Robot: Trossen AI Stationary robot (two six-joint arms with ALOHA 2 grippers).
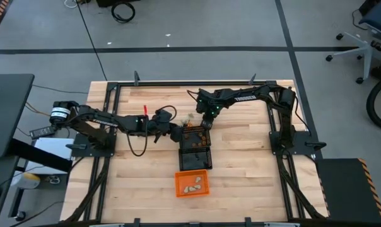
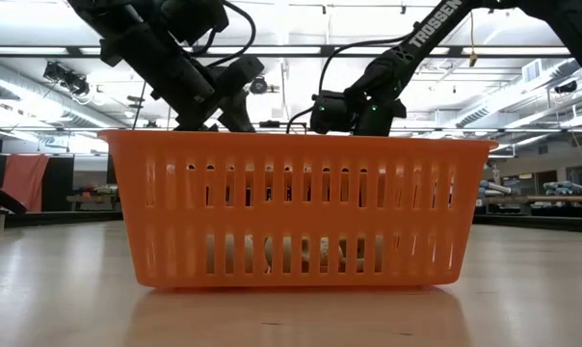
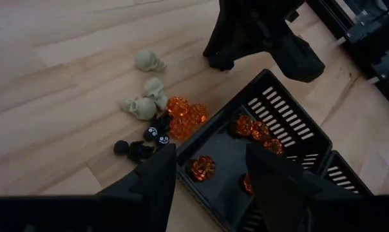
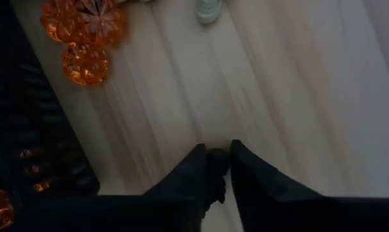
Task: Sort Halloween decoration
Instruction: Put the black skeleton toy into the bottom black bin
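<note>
Faceted orange trinkets (image 3: 187,116), slotted black basket (image 3: 291,125)

Trinkets beside and inside the baskets

Small plastic Halloween trinkets (image 3: 162,109) lie on the wooden table (image 1: 241,164) just beside the black mesh basket (image 3: 281,119) (several more inside); the orange slatted basket (image 1: 192,183) sits nearer the front.

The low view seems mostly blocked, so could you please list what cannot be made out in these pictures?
- Low view: the orange basket fills the frame, hiding the black baskets and loose trinkets; its pale contents show only through slats.
- High view: the trinkets are too small to count.
- Right wrist view: the right hand has something dark between its fingers, too dim to identify.
- Left wrist view: the second black basket is cut off by the edge.
</note>
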